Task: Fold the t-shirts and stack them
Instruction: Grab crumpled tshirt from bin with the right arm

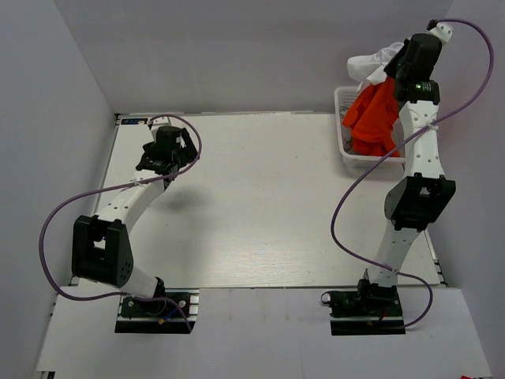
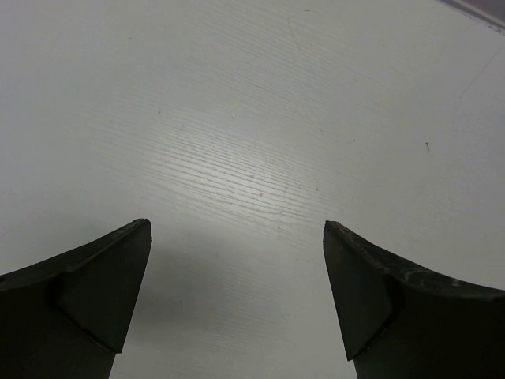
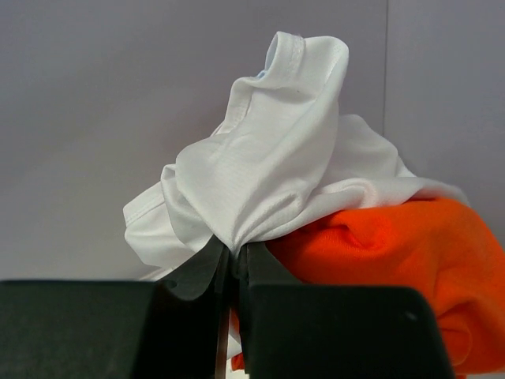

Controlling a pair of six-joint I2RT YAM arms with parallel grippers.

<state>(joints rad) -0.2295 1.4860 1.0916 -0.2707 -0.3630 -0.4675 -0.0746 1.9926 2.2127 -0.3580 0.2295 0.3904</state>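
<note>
Step in hand: drawing a shirt out of the basket. No folding is begun, and nothing lies flat on the tabletop (image 1: 260,205).

Your right gripper (image 3: 233,257) is clamped tight on a bunched fold of a white t-shirt (image 3: 268,158), held high over the basket (image 1: 344,99) at the far right corner. The orange t-shirt (image 3: 394,245) hangs with it, pressed against the white cloth and trailing down into the basket. The views do not settle whether it is pinched in the jaws or merely snagged on the white one. A sliver of orange shows low between the jaws, so suspect both.

Your left gripper (image 2: 237,227) stands spread wide with nothing in it, low over bare tabletop on the far left, well apart from the shirts.

Next move, in my judgement: separate the two garments before carrying anything to the middle. One shirt must go down flat on open tabletop. The left gripper must come across to take a second edge, since a single pinch on bunched cloth will not spread it. Risk: both shirts dragged out together, or the basket tipped.
</note>
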